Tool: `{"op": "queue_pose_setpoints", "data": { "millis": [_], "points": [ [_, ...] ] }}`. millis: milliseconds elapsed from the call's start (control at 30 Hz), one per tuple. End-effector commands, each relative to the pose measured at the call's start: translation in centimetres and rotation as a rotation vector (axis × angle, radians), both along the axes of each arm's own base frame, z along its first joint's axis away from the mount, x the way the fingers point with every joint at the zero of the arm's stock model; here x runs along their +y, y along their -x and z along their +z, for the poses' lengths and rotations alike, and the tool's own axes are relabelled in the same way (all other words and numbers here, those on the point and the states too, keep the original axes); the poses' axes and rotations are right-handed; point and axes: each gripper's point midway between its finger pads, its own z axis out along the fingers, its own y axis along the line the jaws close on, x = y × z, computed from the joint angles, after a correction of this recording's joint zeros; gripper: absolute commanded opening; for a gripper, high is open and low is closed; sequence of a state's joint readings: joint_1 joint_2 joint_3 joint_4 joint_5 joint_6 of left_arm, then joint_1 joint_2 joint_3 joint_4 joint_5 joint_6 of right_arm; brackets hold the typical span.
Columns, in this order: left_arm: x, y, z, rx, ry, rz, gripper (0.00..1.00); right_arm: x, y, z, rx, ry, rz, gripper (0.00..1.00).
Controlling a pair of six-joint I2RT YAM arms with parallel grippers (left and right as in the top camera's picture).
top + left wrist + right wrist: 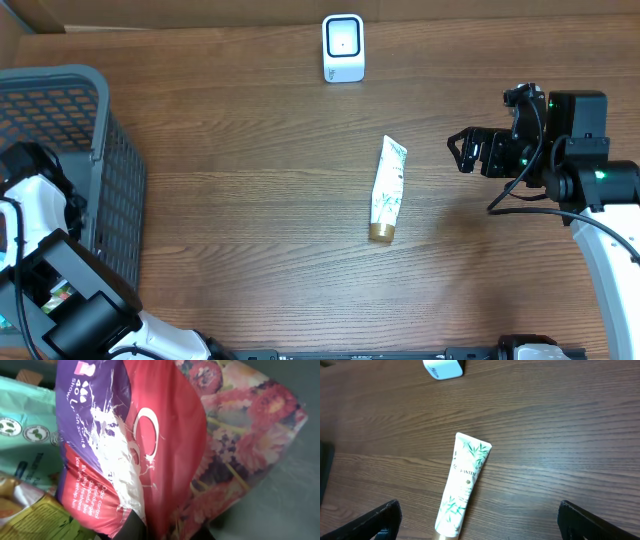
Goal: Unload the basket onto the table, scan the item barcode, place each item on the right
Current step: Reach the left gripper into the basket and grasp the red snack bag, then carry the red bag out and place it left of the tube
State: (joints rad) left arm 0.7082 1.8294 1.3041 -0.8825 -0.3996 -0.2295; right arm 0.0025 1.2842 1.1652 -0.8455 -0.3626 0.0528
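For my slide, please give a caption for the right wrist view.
Open right fingers frame a leaf-printed tube lying on the wooden table, scanner beyond.

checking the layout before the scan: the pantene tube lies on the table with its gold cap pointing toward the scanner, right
Not quite. The Pantene tube does lie on the table, but its gold cap points away from the white scanner; the crimped end is the one facing it. The overhead view shows this.

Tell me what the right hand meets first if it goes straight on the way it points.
Probably the tube, lying just ahead of the open right hand; the scanner is farther off. Height is unclear, so it may pass over.
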Motion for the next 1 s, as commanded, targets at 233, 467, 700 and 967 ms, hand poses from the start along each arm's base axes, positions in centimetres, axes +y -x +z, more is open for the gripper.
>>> {"op": "queue_pose_setpoints", "data": {
  "millis": [233,467,700,967],
  "points": [
    [-0.7,-8.2,12.7,-0.312,0.049,-0.111,0.04,0.2,-0.4,1.2,-0.033,-0.006,0.004,1.0],
    [-4.6,-11.8,25.7,-0.649,0.09,-0.26,0.04,0.2,-0.4,1.2,-0.033,-0.006,0.004,1.0],
    [-13.3,-12.2,34.0,-0.819,0.103,-0.482,0.04,0.2,-0.4,1.2,-0.033,-0.006,0.004,1.0],
    [-27.6,-11.9,32.4,-0.649,0.223,-0.795,0.04,0.2,-0.4,1.2,-0.033,-0.006,0.004,1.0]
  ]
}}
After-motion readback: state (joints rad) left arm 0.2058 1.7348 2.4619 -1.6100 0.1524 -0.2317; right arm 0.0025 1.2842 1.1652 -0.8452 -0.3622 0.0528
